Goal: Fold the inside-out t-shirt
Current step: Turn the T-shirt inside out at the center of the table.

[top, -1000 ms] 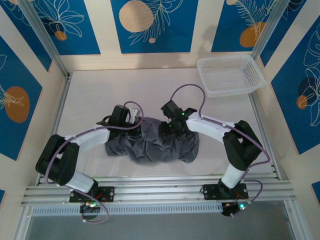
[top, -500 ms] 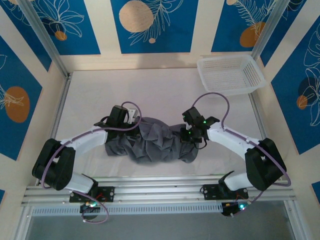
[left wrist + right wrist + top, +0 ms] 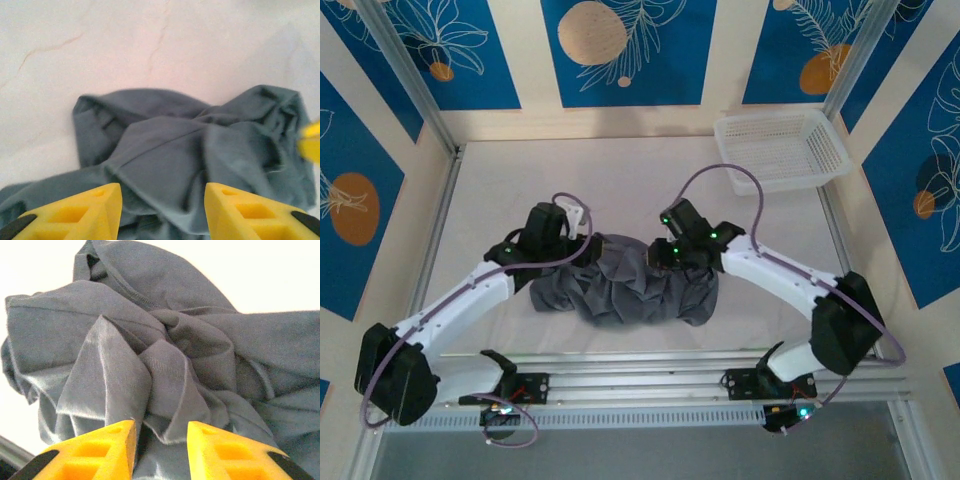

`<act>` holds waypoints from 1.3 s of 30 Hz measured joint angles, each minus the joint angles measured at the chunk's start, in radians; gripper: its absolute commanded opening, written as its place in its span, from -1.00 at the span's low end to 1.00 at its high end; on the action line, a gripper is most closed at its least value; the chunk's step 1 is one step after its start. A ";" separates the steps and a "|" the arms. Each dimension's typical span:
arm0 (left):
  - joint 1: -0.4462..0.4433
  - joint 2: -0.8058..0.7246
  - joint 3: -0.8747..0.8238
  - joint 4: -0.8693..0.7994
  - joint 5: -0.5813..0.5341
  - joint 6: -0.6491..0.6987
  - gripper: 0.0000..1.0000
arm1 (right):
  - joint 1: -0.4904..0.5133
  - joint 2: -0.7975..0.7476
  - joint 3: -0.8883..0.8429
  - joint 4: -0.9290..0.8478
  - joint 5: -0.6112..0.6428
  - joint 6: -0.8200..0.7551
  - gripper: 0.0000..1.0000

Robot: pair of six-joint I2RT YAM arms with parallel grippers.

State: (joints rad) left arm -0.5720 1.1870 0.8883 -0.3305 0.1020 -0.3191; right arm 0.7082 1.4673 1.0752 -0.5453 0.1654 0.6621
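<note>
Left jaws newly apart over crumpled t-shirt [image 3: 625,290]

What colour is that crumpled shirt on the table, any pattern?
The t-shirt is plain dark grey, no print visible; clearest in the right wrist view.

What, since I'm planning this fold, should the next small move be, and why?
Probably close the right gripper on the cloth ridge rising between its open jaws: the t-shirt lies in a crumpled heap and needs spreading before any fold. The left gripper is open too, over the heap's other end.
</note>
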 measured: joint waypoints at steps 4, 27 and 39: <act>-0.093 0.011 0.047 -0.016 -0.029 0.012 -0.04 | 0.014 0.117 0.050 -0.032 0.043 0.004 -0.34; -0.114 0.260 0.231 -0.013 0.279 -0.034 0.34 | 0.024 -0.424 -0.274 0.119 -0.017 -0.073 -1.00; -0.114 0.325 0.204 -0.057 0.221 -0.028 -1.00 | 0.020 -0.457 -0.286 0.151 -0.014 -0.087 -1.00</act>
State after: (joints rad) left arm -0.6857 1.5120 1.0924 -0.3874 0.3233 -0.3473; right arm 0.7280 1.0107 0.7887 -0.3943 0.1509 0.5755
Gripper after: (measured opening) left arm 0.056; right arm 0.055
